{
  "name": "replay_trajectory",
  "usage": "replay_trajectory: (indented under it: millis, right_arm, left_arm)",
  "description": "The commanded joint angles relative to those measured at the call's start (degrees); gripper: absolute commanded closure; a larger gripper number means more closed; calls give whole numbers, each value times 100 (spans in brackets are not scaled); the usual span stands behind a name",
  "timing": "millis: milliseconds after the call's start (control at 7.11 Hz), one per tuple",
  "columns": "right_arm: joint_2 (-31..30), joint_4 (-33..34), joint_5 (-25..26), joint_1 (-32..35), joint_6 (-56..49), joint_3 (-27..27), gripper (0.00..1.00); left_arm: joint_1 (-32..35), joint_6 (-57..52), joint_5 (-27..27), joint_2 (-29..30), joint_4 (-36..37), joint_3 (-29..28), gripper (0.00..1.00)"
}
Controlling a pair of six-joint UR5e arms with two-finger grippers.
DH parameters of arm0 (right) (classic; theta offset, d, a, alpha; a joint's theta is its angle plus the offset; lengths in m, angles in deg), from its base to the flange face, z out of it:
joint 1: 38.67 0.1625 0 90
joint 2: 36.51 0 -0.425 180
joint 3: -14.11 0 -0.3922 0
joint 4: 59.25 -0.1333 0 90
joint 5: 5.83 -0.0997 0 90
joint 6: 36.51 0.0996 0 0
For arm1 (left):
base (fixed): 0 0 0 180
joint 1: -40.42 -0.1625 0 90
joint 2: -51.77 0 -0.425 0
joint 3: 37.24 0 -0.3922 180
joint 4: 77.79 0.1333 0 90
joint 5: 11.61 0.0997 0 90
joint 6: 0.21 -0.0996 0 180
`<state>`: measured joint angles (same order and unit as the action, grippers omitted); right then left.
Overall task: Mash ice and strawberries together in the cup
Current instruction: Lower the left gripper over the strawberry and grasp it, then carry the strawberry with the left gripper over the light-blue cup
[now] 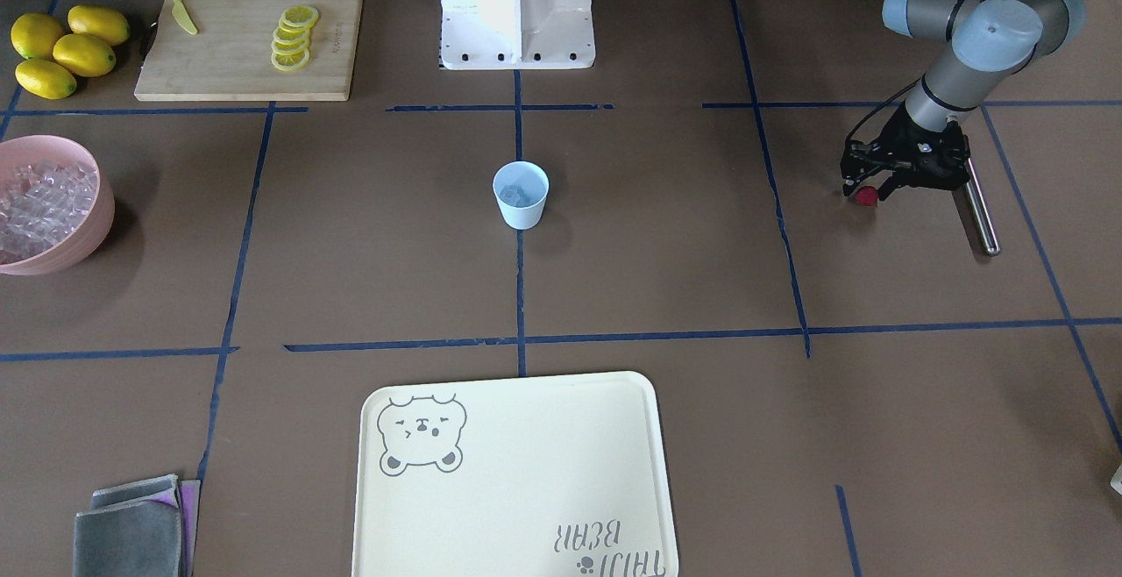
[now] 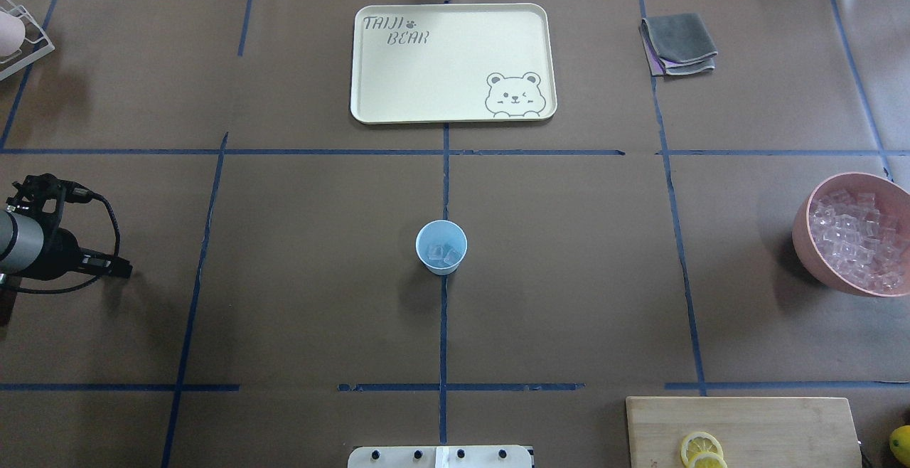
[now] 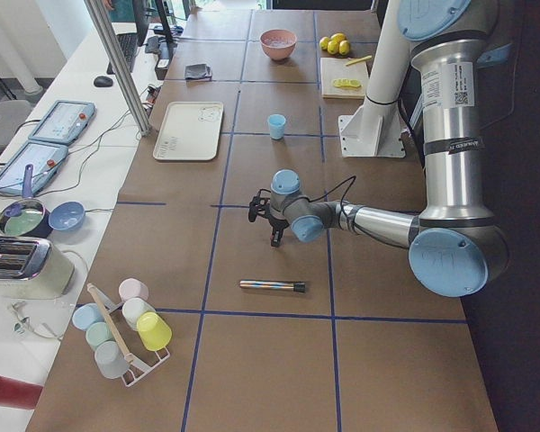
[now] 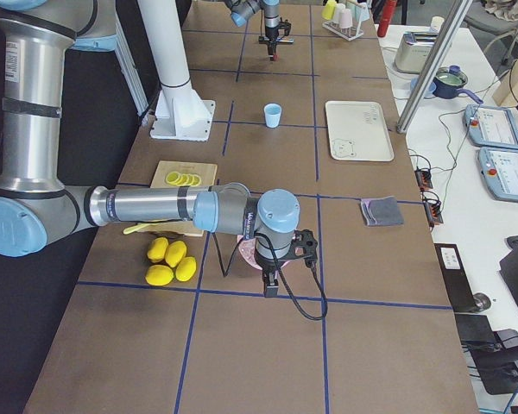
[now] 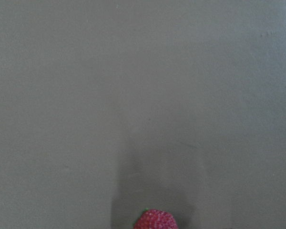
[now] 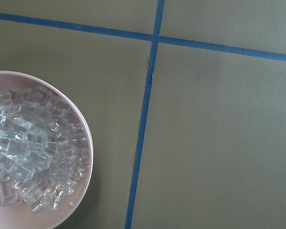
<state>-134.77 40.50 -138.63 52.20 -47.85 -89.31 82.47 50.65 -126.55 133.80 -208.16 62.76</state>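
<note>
The pale-blue cup [image 1: 521,200] stands at the table's middle with a few clear ice [image 2: 444,253] cubes inside. A small red strawberry [image 1: 867,196] lies on the brown table at the robot's left, and it also shows at the bottom edge of the left wrist view as the strawberry [image 5: 155,220]. My left gripper [image 1: 866,189] is low over it, its fingers standing a little apart on either side, open. My right gripper [image 4: 272,285] hovers by the pink bowl [image 6: 83,138] of ice; I cannot tell its state.
A metal rod [image 1: 980,209] lies just beside the left gripper. The pink bowl [image 1: 88,235], lemons [image 1: 66,49] and a cutting board [image 1: 237,60] with lemon slices and a yellow knife [image 1: 178,3] sit on the robot's right. A cream tray [image 1: 517,472] and folded cloths [image 1: 131,533] are on the far side.
</note>
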Motion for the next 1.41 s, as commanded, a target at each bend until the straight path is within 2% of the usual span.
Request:
replay_trajectory:
  millis: [0,141,281,422,563,704,985,1126,1266]
  right_arm:
    - [0,0,0,0,0,-12,0]
    - [0,0,0,0,0,-12,0]
    - [0,0,0,0,0,-12,0]
    - [0,0,0,0,0,-21,0]
    - [0,0,0,18,0,-21,0]
    - [0,0,-9,18,0,-21,0]
    - [-18,0,-9,18,0,-29,0]
    - [-18,0,-9,18,0,-29,0]
    - [-18,0,-9,18,0,-38,0]
  left_arm:
    - [14,2,7,23,3,159,100]
    - [58,11,-2,58,81,377,100]
    - [76,20,-2,311,760,797,100]
    - [76,11,6,740,1855,1367,100]
    - [41,11,128,1258,2614,1782,100]
    - [-133,20,443,2046,3457,1916,99]
    - [-1044,771,787,3899,5426,1787,99]
    - [-1319,1419,1093,4378,5460,1586,99]
    - [-1513,1983,1149,5131,5461,922,99]
